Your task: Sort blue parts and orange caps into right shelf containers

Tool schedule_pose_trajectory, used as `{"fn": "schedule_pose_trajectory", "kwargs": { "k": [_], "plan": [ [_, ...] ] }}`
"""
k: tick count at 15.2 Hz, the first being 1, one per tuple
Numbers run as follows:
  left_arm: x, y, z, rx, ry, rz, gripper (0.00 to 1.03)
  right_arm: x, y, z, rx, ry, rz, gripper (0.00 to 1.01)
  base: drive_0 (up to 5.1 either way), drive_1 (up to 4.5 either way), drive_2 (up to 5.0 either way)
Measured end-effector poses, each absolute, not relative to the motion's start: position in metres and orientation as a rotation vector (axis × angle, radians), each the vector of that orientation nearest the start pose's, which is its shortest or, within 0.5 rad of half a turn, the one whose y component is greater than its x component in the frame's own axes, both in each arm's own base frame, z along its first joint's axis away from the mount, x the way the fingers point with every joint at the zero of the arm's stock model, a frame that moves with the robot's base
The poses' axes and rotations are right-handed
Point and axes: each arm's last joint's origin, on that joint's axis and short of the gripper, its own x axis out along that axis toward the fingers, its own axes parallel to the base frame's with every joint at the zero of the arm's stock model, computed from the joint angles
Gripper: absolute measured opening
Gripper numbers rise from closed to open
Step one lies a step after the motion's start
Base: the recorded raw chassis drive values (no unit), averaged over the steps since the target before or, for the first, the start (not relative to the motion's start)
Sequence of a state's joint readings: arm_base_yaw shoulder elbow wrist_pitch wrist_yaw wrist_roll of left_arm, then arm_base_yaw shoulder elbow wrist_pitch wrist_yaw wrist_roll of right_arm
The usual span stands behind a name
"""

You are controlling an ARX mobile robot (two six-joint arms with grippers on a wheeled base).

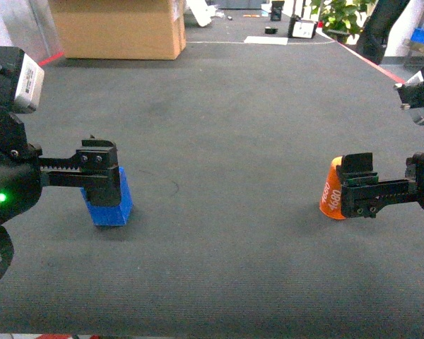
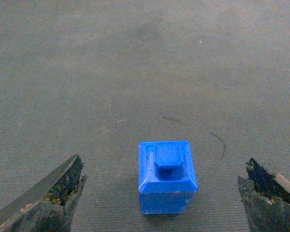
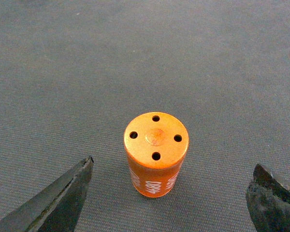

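Your blue part (image 2: 166, 178) stands on the dark grey mat (image 1: 226, 141) near its left edge, a square block with bevelled top edges and a smaller raised knob on top. In the left wrist view it sits between the two fingers of the left pincer (image 2: 164, 195), which are spread wide; neither finger touches it, with clear mat on both sides. From the head view, the left pincer (image 1: 101, 182) hangs in front of the part (image 1: 112, 200) and hides its upper portion.

Your orange cap (image 3: 155, 153) stands upright near the right edge of the mat, a short cylinder with four small holes around a central dimple on its top face and white digits printed on its side. The right pincer (image 3: 169, 198) is spread too, one finger well off to each side of the cap, not touching. In the head view the right pincer (image 1: 358, 186) covers the cap's (image 1: 331, 191) right half.

The two parts lie well apart, roughly level with each other across the mat. Beyond the mat's far edge you see a large cardboard box (image 1: 120, 28) at the left corner.
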State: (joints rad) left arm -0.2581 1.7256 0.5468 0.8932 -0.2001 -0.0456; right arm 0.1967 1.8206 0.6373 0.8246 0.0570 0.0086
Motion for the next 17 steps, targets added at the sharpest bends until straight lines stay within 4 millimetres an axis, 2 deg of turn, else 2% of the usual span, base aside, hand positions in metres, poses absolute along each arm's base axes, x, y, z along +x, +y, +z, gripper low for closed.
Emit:
{"fn": "schedule_pose_trajectory", "kwargs": {
  "k": [14, 17],
  "plan": [
    [0.338, -0.076, 0.068, 0.014, 0.423, -0.018, 0.98, 0.360, 0.073, 0.073, -0.027, 0.431, 0.118, 0.98, 0.0, 0.00, 0.0],
    [0.340, -0.077, 0.065, 0.005, 0.423, -0.018, 0.98, 0.368, 0.075, 0.063, -0.012, 0.407, 0.086, 0.98, 0.0, 0.00, 0.0]
  ]
}}
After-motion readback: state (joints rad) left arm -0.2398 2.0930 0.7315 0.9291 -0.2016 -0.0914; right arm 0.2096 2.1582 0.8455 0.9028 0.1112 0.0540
